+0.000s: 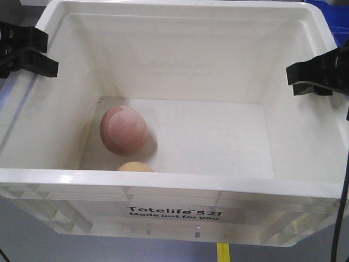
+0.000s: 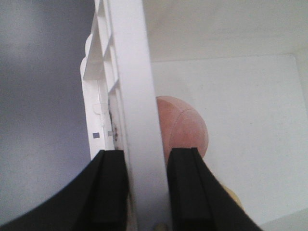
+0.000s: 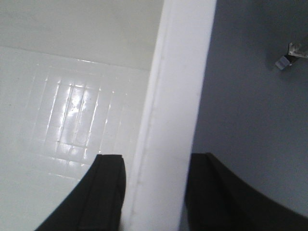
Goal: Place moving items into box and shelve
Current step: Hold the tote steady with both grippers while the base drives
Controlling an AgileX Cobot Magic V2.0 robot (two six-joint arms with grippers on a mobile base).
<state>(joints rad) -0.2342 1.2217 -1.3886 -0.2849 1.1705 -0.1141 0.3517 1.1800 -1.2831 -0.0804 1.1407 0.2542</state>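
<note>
The white box point(image 1: 163, 180), printed "Totelife 521", fills the front view and hangs above the floor. Inside it, the reddish-pink ball point(image 1: 124, 130) rests on the bottom at the left. A pale yellow rounded object point(image 1: 134, 166) lies just in front of the ball, half hidden by the near rim. My left gripper point(image 1: 49, 53) is shut on the left rim, and my right gripper point(image 1: 292, 79) is shut on the right rim. In the left wrist view my left gripper point(image 2: 147, 154) straddles the rim point(image 2: 132, 72), with the ball point(image 2: 185, 127) beyond it. In the right wrist view my right gripper point(image 3: 156, 159) straddles the rim point(image 3: 178, 72).
A blue bin point(image 1: 332, 8) shows behind the box at the top right. Grey floor with a yellow line point(image 1: 223, 252) lies below the box. A black cable point(image 1: 342, 218) hangs down at the right edge.
</note>
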